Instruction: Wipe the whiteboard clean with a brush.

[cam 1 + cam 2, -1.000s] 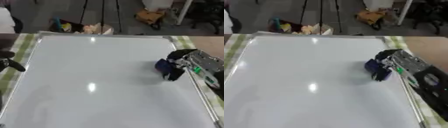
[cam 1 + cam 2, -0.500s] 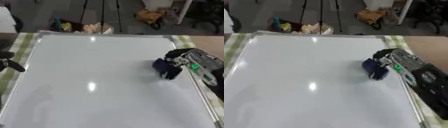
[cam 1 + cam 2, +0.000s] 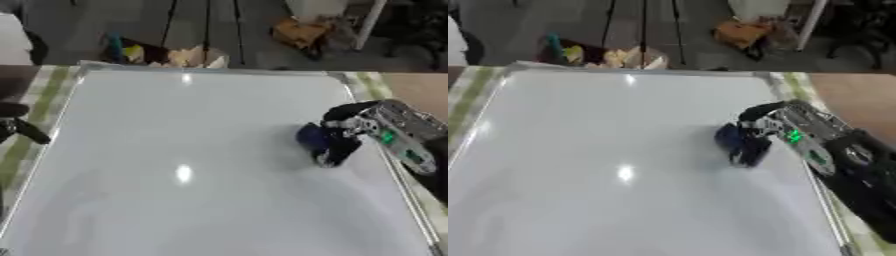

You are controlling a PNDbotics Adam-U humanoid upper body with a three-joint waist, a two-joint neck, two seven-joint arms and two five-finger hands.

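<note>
1. My right hand [image 3: 346,131] has its fingers curled round the dark blue brush [image 3: 311,136], which sits on the whiteboard [image 3: 175,150] at the fingertips, toward the board's centre.
2. To wipe well, I would keep the brush flat against the surface and sweep in overlapping passes away from the near frame edge behind the wrist.
3. No marks are visible; faint ones may escape this view.
4. My left hand [image 3: 17,127] idles far across; I cannot tell its finger state.

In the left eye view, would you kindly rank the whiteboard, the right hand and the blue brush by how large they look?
1. whiteboard, by far the largest.
2. right hand, curled round the brush.
3. blue brush, smallest, though partly hidden by the hand.
</note>
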